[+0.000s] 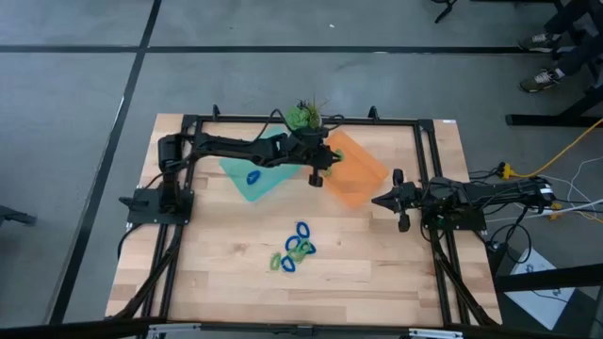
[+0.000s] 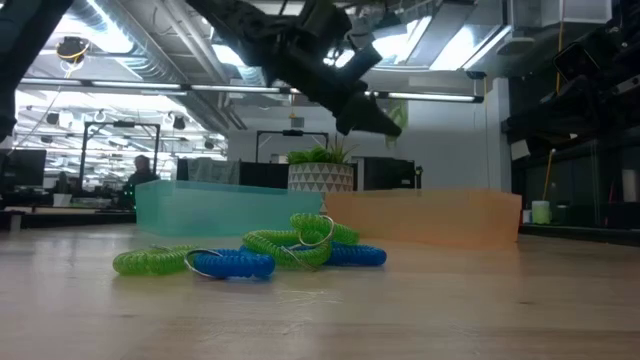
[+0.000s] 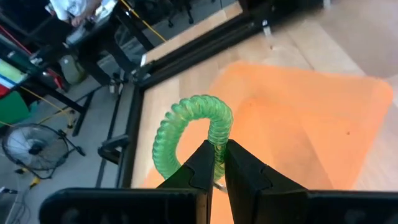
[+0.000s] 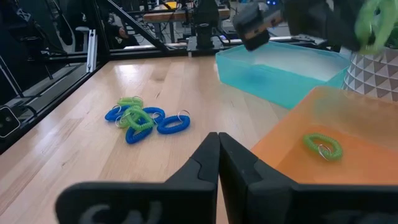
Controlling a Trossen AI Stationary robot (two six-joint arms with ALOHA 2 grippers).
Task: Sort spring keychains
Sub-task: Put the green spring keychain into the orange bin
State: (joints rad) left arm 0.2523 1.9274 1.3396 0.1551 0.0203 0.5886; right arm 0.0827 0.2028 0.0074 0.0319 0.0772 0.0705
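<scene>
A green spring keychain (image 3: 189,127) hangs over the orange tray (image 3: 311,124), held in my left gripper (image 3: 216,157), which is shut on it above the table's far middle (image 1: 327,158). Another green keychain (image 4: 323,146) lies inside the orange tray (image 1: 358,174). One blue keychain (image 1: 252,176) lies in the teal tray (image 1: 247,179). A pile of blue and green keychains (image 1: 294,250) rests on the bare wood nearer the front. My right gripper (image 1: 379,200) waits shut at the table's right, touching nothing. My left gripper pinches one side of the green coil loop (image 3: 219,142) between its two fingers. The fingers slant down toward the orange tray. The rest of the loop arches out past the fingertips. The keychain is lifted clear of the tray.
A potted green plant (image 1: 303,115) stands at the far edge behind the trays. A black frame (image 1: 311,120) runs round the work area. Bare wood lies on either side of the pile (image 2: 270,255) and in front of it.
</scene>
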